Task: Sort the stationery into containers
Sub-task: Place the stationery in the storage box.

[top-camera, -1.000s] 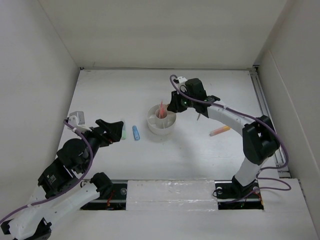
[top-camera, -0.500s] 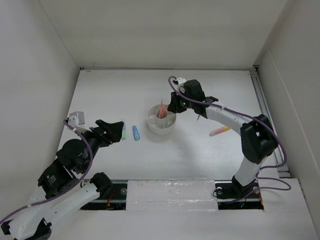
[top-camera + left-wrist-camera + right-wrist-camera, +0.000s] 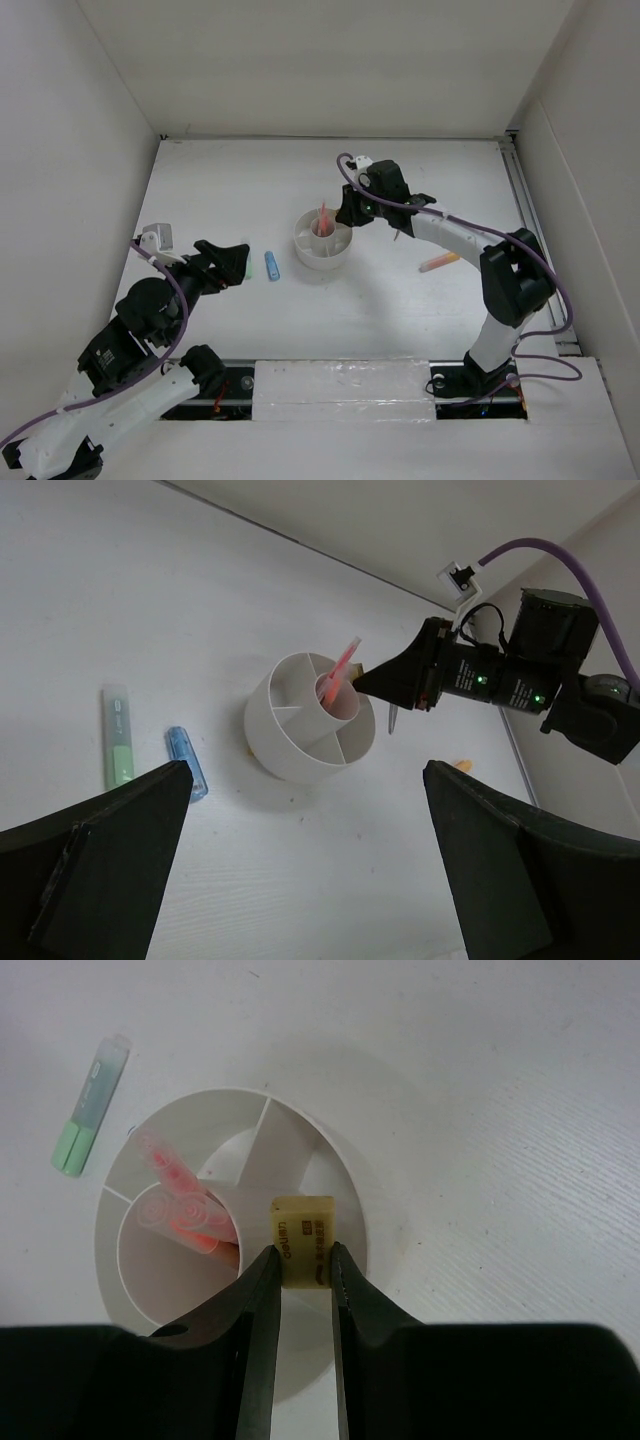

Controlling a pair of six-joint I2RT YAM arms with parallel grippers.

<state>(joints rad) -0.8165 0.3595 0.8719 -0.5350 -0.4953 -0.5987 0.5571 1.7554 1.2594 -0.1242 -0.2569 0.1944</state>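
The round white organizer (image 3: pixel 322 250) stands mid-table, with pink pens (image 3: pixel 324 218) upright in its centre cup. My right gripper (image 3: pixel 349 212) is shut on a small tan eraser (image 3: pixel 304 1240) and holds it over the organizer's (image 3: pixel 355 1210) right-hand outer compartment, beside the pens (image 3: pixel 180 1205). My left gripper (image 3: pixel 238 262) is open and empty, left of the organizer (image 3: pixel 310 735). A green marker (image 3: pixel 246 264) and a blue marker (image 3: pixel 271 265) lie between it and the organizer. An orange marker (image 3: pixel 439 262) lies to the right. Scissors (image 3: pixel 399 233) lie partly hidden under the right arm.
White walls close the table at the back and on both sides. A metal rail (image 3: pixel 535 230) runs along the right edge. The green marker also shows in the left wrist view (image 3: pixel 118 738) and the right wrist view (image 3: pixel 90 1108).
The right gripper has edged slightly left over the organizer with the eraser. The left arm has shifted very slightly.
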